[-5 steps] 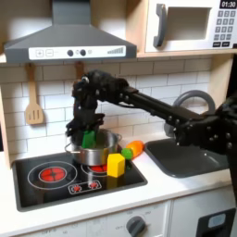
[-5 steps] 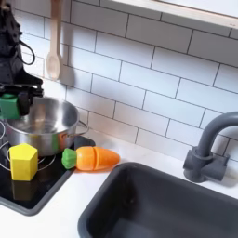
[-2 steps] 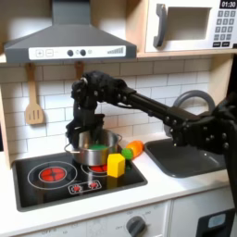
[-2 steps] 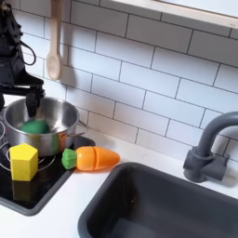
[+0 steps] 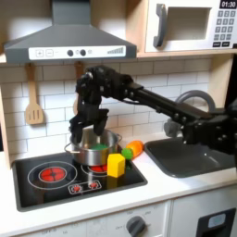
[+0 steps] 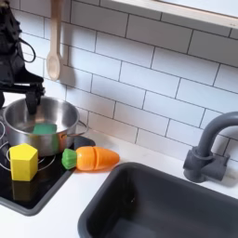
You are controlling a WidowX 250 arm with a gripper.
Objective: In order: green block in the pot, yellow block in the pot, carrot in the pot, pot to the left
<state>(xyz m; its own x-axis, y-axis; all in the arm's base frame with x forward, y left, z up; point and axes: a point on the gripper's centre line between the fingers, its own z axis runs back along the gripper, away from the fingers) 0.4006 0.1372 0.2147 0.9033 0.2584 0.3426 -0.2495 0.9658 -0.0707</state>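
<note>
Released a second ago, the green block (image 5: 95,146) now lies inside the pot (image 5: 96,154) in the first exterior view, where earlier it hung pinched above the rim; the gripper (image 5: 91,132) has lifted a little and hovers over the pot, its jaws spread wide. The yellow block (image 5: 116,165) stands on the stove's near edge just right of the pot, and the carrot (image 5: 134,149) lies just beyond it on the surface. In the second exterior view, the green block (image 6: 44,128) rests on the pot's floor, the pot's (image 6: 58,139) wall shining in front of it, and the gripper (image 6: 20,91) hangs above the far-left rim with its fingers spread and nothing between them. The yellow block (image 6: 23,161) sits near and left of the carrot (image 6: 90,158), both outside the pot. Step one looks finished; the yellow block is likely next.
</note>
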